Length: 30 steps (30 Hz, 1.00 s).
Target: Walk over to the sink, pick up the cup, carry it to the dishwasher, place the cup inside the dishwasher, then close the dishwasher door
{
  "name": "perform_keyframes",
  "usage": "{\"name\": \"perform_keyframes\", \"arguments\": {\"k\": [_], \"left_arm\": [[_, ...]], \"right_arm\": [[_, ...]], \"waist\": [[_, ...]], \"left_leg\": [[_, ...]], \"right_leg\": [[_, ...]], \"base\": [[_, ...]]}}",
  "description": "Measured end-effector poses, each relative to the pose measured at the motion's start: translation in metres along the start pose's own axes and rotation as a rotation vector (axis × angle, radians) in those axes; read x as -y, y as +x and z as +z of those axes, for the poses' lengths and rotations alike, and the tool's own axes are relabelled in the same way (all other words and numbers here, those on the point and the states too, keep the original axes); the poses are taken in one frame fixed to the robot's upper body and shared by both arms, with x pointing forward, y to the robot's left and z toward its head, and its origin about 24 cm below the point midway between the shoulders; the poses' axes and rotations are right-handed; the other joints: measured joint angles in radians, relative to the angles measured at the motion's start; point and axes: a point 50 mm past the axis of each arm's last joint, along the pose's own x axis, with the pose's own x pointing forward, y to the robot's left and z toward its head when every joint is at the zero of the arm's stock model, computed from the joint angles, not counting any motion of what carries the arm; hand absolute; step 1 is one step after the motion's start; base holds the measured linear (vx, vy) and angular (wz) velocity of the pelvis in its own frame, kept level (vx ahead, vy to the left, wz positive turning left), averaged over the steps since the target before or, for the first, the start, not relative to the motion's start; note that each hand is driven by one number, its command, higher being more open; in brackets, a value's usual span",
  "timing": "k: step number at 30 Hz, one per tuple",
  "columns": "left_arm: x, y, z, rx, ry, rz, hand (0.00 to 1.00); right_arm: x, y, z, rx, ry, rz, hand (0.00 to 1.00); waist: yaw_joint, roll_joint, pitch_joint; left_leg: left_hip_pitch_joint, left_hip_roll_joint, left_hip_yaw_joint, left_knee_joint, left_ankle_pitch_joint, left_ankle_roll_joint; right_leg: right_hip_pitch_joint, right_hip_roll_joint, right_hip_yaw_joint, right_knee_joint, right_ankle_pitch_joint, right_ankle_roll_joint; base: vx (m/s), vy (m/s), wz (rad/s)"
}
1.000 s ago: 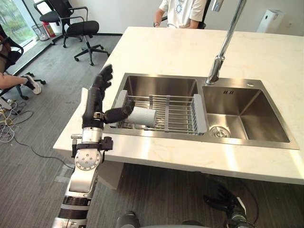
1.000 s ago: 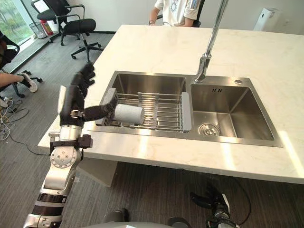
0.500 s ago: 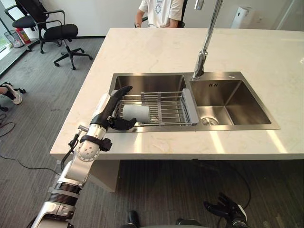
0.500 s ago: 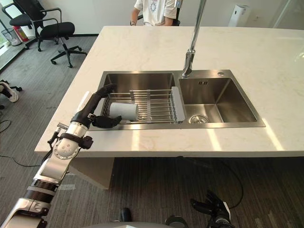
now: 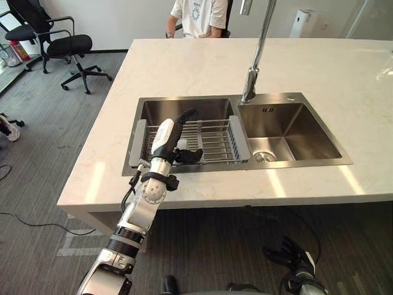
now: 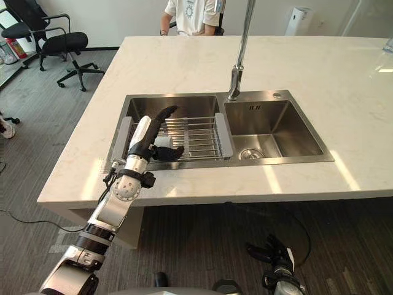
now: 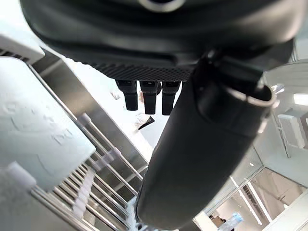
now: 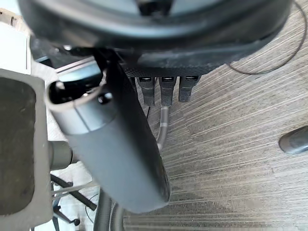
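Note:
The pale grey cup [image 6: 163, 142] lies on its side at the near left of a metal rack [image 5: 215, 138] set across the left basin of the sink [image 5: 184, 107]. My left hand [image 5: 166, 136] hangs over that end of the rack, open, with straight fingers [image 7: 144, 97] reaching above the cup and the thumb [image 7: 202, 144] on its near side. In the left wrist view the cup [image 7: 29, 130] shows past the palm, apart from the fingers. My right hand [image 5: 288, 253] hangs low by the floor, open, its thumb [image 8: 120, 154] standing out.
A tall faucet [image 5: 255, 61] rises between the two basins. The right basin [image 5: 288, 129] holds only its drain. The pale counter [image 5: 202, 67] surrounds the sink. A person [image 5: 196, 15] sits at its far side, and office chairs [image 5: 55, 43] stand at the far left.
The camera has moved, so the whole picture has shifted. My left hand has moved from the rack's left end in over the cup, with fingers above it and the thumb on its near side.

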Motion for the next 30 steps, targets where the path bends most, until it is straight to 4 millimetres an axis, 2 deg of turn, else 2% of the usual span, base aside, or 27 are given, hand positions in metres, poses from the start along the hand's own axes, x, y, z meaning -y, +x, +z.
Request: {"name": "perform_keyframes", "arguments": {"k": [8, 30], "left_arm": [[-0.02, 0.001, -0.008, 0.0, 0.17, 0.01, 0.9], [-0.045, -0.004, -0.023, 0.004, 0.419, -0.098, 0.9]], "right_arm": [[0.0, 0.0, 0.0, 0.0, 0.0, 0.012, 0.9], [-0.002, 0.0, 0.005, 0.025, -0.012, 0.039, 0.9]], "waist": [[0.0, 0.002, 0.004], [0.0, 0.019, 0.029]], "left_leg": [[0.0, 0.001, 0.0, 0.004, -0.006, -0.008], [0.001, 0.005, -0.001, 0.004, -0.009, -0.011]], "right_leg": [[0.006, 0.0, -0.005, -0.013, 0.002, 0.0], [0.015, -0.002, -0.013, -0.026, 0.002, 0.0]], "base": [[0.01, -0.002, 0.0], [0.0, 0.0, 0.0]]}}
